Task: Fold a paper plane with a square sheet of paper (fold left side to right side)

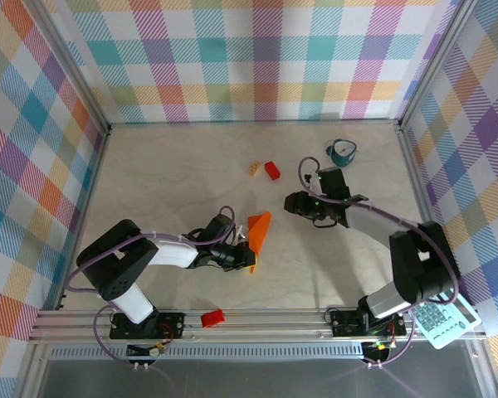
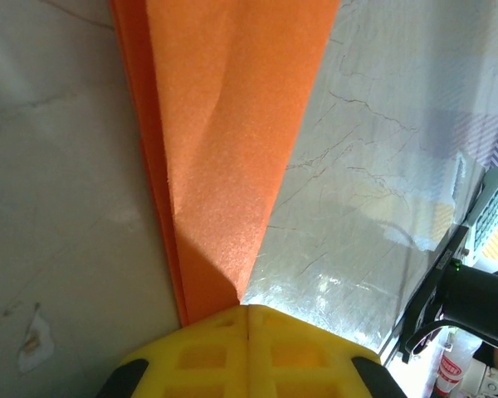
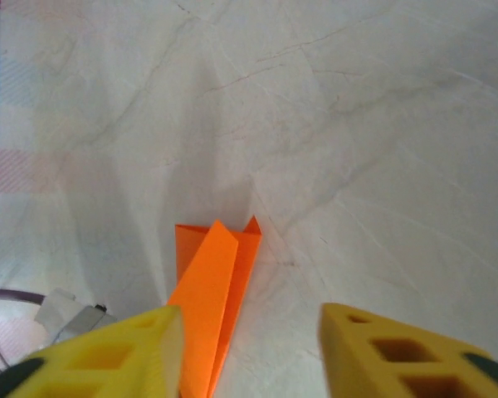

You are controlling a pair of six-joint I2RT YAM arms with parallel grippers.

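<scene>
The table (image 1: 166, 174) is holding the paper plane (image 1: 259, 230) near its middle. The orange paper is already looking like a long, pointy dart with folded layers, so I think most folds are done. The left gripper (image 2: 247, 319) is pinching its near end tight. The right gripper (image 3: 249, 348) is hanging just beside it, fingers apart, holding nothing. Maybe one last press is waiting.

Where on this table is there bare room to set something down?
Bare: the table at far left, between the wall and the tan block; also the near strip between the arm bases. Crowded: mid-table, around the orange paper, left hand and right hand.
</scene>
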